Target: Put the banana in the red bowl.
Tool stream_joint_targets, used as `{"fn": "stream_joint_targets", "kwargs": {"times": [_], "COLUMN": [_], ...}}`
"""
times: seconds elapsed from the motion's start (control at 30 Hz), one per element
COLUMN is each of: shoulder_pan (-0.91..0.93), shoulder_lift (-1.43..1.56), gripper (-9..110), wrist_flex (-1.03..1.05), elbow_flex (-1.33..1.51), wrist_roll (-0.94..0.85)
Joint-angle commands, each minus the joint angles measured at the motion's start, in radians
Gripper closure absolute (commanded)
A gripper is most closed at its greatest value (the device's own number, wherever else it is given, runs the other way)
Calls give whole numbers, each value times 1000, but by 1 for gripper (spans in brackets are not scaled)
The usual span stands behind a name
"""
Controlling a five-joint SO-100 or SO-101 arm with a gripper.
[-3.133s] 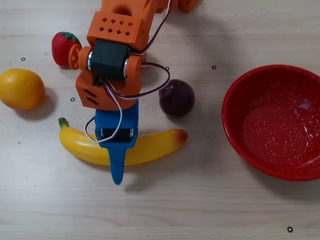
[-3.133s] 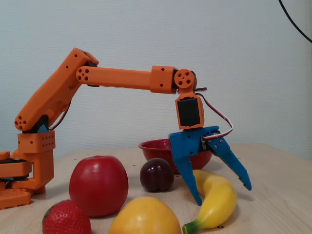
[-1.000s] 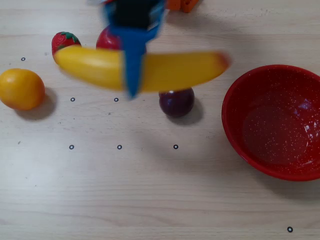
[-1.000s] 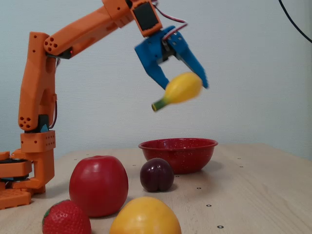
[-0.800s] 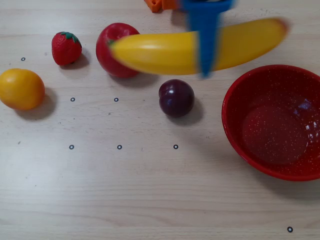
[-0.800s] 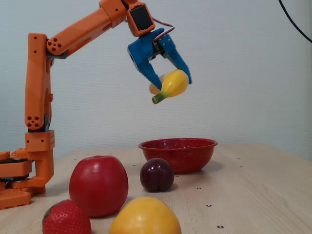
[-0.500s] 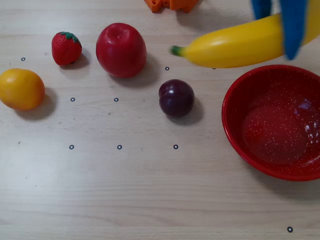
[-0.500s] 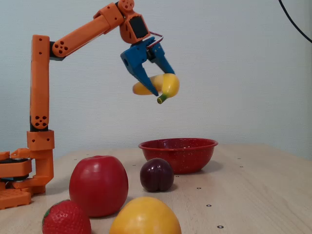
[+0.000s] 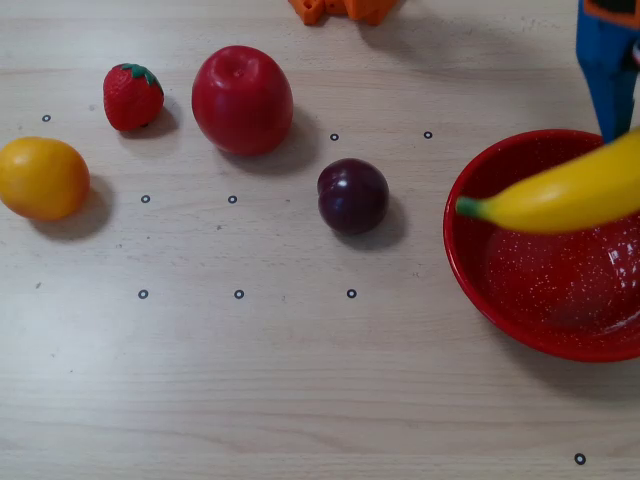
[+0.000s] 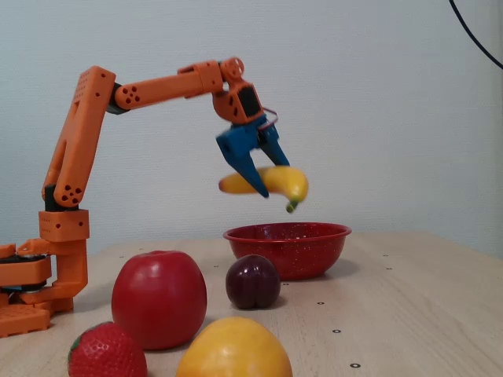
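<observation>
The yellow banana (image 9: 570, 195) hangs in the air above the red bowl (image 9: 480, 260), its green stem tip pointing left over the bowl's left rim in the overhead view. My blue gripper (image 10: 267, 179) is closed on the banana (image 10: 284, 183) around its middle, well above the red bowl (image 10: 288, 247) in the fixed view. In the overhead view only part of the gripper (image 9: 612, 120) shows at the top right, and the banana's right end runs out of frame.
On the table left of the bowl lie a dark plum (image 9: 352, 195), a red apple (image 9: 242, 100), a strawberry (image 9: 132, 96) and a round orange-yellow fruit (image 9: 42, 178). The orange arm base (image 10: 31, 290) stands at the fixed view's left.
</observation>
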Motion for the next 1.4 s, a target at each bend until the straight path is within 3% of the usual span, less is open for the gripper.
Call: {"fn": "stream_joint_targets", "kwargs": {"times": [0.0, 0.3, 0.33, 0.4, 0.5, 1.0, 1.17, 1.37], "shoulder_pan": [15, -6, -11, -18, -35, -163, -216, -308], "shoulder_lift": [55, -20, -26, -34, -26, 270, 393, 549], "gripper": [101, 101, 96, 70, 65, 86, 101, 101], "wrist_flex": [-57, -114, -114, -110, -120, -29, -38, -89], "elbow_flex": [-28, 54, 67, 86, 77, 32, 126, 305], "wrist_roll": [34, 57, 67, 80, 92, 66, 58, 5]}}
